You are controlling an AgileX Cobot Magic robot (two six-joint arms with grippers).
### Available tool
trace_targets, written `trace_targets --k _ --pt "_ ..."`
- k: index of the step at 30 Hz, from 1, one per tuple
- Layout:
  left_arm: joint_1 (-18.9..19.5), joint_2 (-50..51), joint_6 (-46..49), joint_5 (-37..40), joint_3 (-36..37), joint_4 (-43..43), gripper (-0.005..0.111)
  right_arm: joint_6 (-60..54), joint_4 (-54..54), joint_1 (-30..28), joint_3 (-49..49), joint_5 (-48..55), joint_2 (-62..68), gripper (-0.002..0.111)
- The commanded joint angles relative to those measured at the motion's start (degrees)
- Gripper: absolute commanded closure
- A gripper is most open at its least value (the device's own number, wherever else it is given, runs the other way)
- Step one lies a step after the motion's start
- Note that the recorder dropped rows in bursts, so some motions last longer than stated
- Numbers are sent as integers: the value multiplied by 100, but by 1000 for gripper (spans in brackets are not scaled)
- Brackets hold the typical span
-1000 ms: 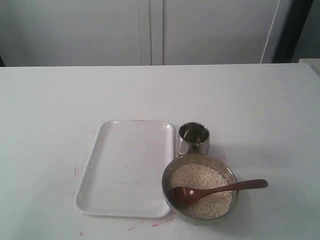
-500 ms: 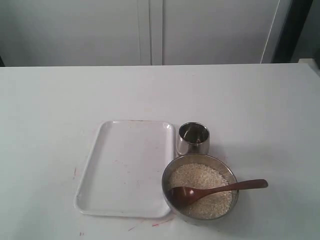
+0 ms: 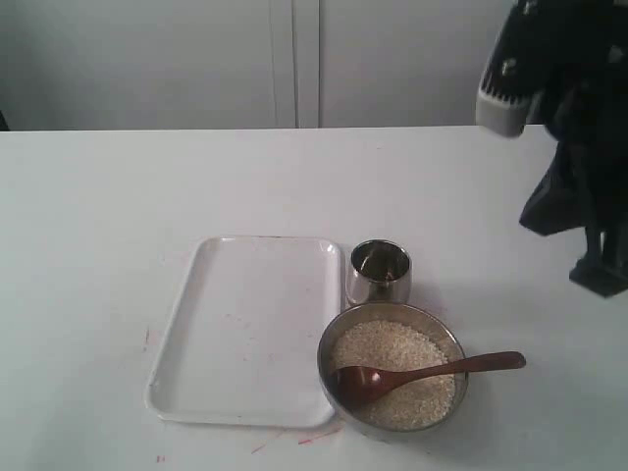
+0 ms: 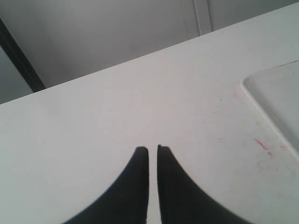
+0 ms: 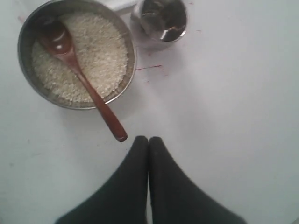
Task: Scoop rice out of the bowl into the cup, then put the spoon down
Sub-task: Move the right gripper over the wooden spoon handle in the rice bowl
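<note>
Spoon (image 3: 432, 372) lies in the bowl (image 3: 391, 308), handle jutting past the rim over open bench (image 3: 530, 422); right claw (image 5: 148, 138) closed near its tip, left claw (image 4: 153, 148) slightly open

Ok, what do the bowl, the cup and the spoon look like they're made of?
The bowl and the cup look like polished steel: grey, mirror-shiny, showing reflections. The spoon is probably wood: dark reddish-brown and smooth, with a slight sheen.

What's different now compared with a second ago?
The right arm has come into the exterior view at the upper right; the right gripper is shut and holds nothing. The spoon, rice, bowl, cup and tray stayed put.
</note>
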Motion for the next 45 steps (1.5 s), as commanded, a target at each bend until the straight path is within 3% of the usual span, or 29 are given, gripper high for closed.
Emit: trace_targets --k 1,10,18,22,27,30,45 --pt "-16 5 -8 -34 -35 -50 92 -1004 43 233 530 -6 12 108" --pt "-16 5 -8 -34 -35 -50 92 -1251 -149 254 1536 -1270 12 108" --pt "-16 5 -8 -34 -35 -50 92 -1226 -129 254 1575 -1329 20 107" --pt "-16 5 -8 -34 -35 -50 92 -1226 -129 254 1575 -1208 20 94" --pt "-16 5 -8 -34 -35 -50 92 -1250 -129 254 1575 -1133 20 64" --pt "-16 5 -8 -34 -35 -50 92 -1250 -129 254 1582 -1120 20 55" --pt "-16 5 -8 -34 -35 -50 92 -2206 -116 254 1582 -875 777 55"
